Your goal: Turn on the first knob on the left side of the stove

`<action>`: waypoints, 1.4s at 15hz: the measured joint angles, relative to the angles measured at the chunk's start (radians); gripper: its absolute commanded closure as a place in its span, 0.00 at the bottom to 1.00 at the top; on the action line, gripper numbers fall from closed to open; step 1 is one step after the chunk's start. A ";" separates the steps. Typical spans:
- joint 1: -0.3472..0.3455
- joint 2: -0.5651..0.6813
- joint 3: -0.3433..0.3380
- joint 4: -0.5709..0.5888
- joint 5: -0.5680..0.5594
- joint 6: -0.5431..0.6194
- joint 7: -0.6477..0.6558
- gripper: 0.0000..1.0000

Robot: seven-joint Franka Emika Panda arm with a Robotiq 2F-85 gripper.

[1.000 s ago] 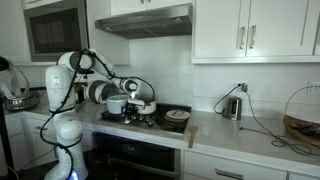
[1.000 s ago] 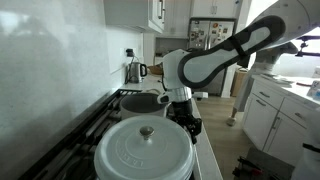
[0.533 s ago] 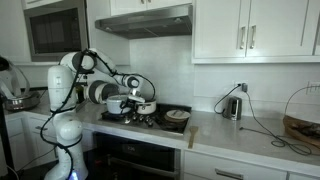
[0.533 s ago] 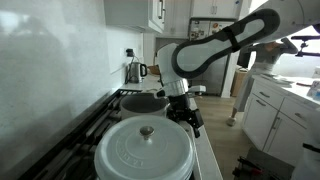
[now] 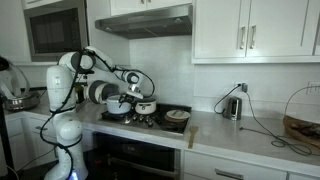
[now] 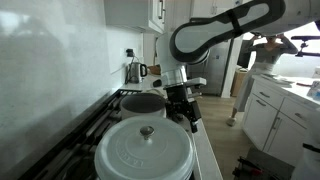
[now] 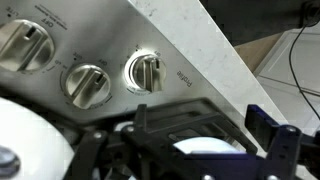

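Tool (image 6: 184,106) has risen (over the stove (image 6: 98,115)).

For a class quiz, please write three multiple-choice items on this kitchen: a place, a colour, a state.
1. Where does the kettle stand? A on the counter; B in the sink; C on the floor.
2. What colour is the big lidded pot? A red; B white; C black.
3. How is the tool? A shut on a knob; B out of view; C open, clear of the knobs.
Answers: A, it stands on the counter near the wall socket; B, it is white all over; C, the wrist view shows it open, short of the knobs.
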State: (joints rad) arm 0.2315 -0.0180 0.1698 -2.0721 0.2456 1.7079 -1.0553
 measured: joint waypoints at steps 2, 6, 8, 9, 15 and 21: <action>0.000 -0.020 0.001 0.000 0.012 -0.004 0.032 0.00; 0.001 -0.070 0.005 0.000 0.015 -0.013 0.118 0.00; 0.003 -0.099 0.008 0.000 0.015 -0.013 0.176 0.00; 0.005 -0.115 0.011 0.000 0.014 -0.013 0.211 0.00; 0.018 -0.199 0.046 -0.005 -0.040 -0.012 0.432 0.00; 0.030 -0.226 0.063 -0.008 -0.115 -0.012 0.568 0.00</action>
State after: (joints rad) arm 0.2616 -0.2442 0.2329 -2.0804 0.1301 1.6959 -0.4877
